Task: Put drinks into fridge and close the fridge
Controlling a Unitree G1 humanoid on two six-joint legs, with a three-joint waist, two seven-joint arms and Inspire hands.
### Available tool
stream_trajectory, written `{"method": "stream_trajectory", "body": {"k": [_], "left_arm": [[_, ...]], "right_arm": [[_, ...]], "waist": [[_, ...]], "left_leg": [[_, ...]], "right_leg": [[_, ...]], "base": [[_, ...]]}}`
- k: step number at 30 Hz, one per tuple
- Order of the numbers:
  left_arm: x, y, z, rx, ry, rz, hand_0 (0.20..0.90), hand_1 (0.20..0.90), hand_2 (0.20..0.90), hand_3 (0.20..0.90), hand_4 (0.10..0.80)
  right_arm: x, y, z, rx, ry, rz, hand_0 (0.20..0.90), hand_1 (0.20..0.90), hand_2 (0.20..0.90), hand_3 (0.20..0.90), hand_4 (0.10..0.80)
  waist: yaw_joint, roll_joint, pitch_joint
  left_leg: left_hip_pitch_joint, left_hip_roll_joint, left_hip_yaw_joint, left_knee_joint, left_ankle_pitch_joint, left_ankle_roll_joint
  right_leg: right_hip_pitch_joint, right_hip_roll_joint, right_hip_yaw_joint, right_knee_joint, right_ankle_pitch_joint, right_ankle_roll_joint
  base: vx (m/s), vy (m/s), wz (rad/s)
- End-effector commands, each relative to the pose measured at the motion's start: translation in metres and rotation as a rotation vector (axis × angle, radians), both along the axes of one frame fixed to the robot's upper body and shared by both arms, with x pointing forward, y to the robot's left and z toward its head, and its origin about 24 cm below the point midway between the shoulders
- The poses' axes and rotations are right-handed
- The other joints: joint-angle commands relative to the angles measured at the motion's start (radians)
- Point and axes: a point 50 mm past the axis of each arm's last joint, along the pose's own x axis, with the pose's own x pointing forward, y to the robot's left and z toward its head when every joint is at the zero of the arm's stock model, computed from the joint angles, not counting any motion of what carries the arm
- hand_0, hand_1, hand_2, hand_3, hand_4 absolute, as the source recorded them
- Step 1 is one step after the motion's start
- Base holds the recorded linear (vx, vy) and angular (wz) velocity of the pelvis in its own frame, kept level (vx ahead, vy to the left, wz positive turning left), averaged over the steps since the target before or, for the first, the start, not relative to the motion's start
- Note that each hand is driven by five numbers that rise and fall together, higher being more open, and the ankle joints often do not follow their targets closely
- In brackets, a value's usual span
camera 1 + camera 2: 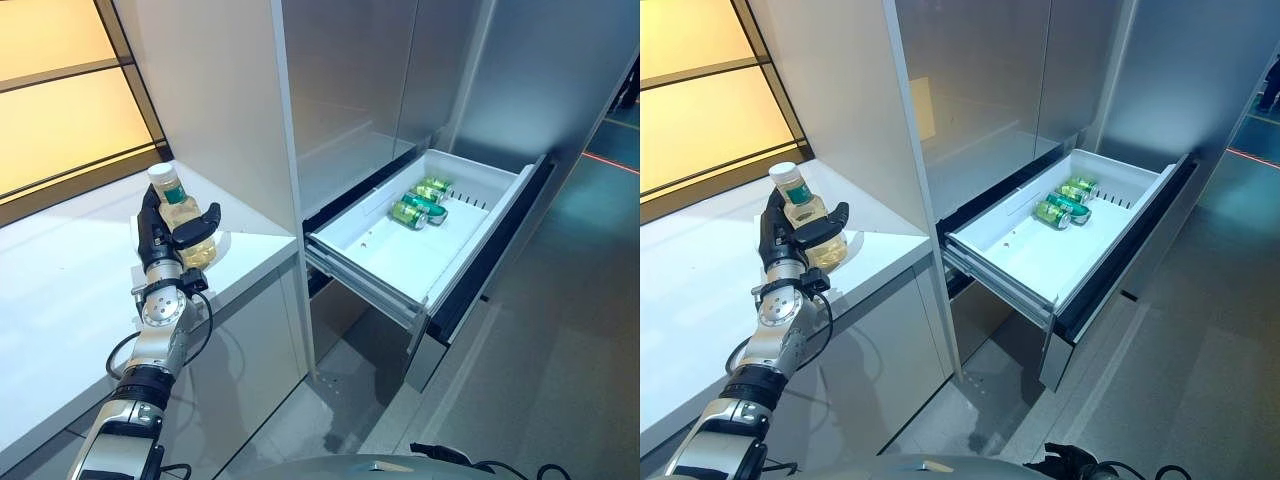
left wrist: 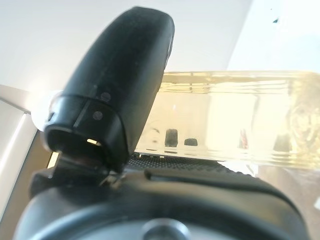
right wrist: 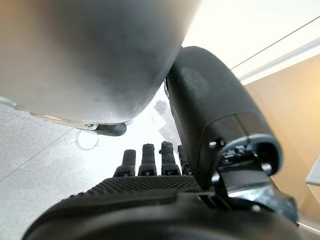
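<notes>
Item: bottle (image 1: 180, 215), clear plastic, pale yellow drink, white cap, standing on the white counter (image 1: 60, 290) at left of frame. Likely rigid, smooth, moderately heavy; mid-body hold is suiting it. Left robot hand (image 1: 165, 232) is curling around it. Right robot hand (image 3: 150, 165) is hanging relaxed, empty.

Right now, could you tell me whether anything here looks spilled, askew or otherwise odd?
Nothing stands out. The left hand grips the bottle upright on the counter, and the green cans lie neatly in the open fridge drawer. No spills show.
</notes>
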Motion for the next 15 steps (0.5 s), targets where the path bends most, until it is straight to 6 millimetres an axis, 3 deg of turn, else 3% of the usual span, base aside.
{"method": "stream_trajectory", "body": {"k": [1, 15], "left_arm": [[0.018, -0.002, 0.086, 0.092, -0.366, -0.044, 0.3, 0.3, 0.3, 0.2, 0.1], [0.018, -0.007, 0.1, 0.1, -0.41, -0.084, 0.3, 0.3, 0.3, 0.2, 0.1]], "right_arm": [[-0.029, -0.012, -0.002, -0.03, 0.132, 0.062, 0.9, 0.9, 0.9, 0.9, 0.8], [-0.024, -0.008, -0.002, -0.018, 0.114, 0.06, 0.9, 0.9, 0.9, 0.9, 0.8]], "waist": [[0.001, 0.015, -0.025], [0.004, 0.012, -0.019]], "left_leg": [[0.028, -0.016, 0.009, 0.007, -0.106, 0.012], [0.023, -0.015, 0.005, 0.007, -0.104, 0.013]], "right_leg": [[-0.023, -0.025, 0.007, 0.061, -0.025, 0.04], [-0.025, -0.023, 0.009, 0.059, -0.023, 0.038]], "base": [[0.0, 0.0, 0.0], [0.0, 0.0, 0.0]]}}
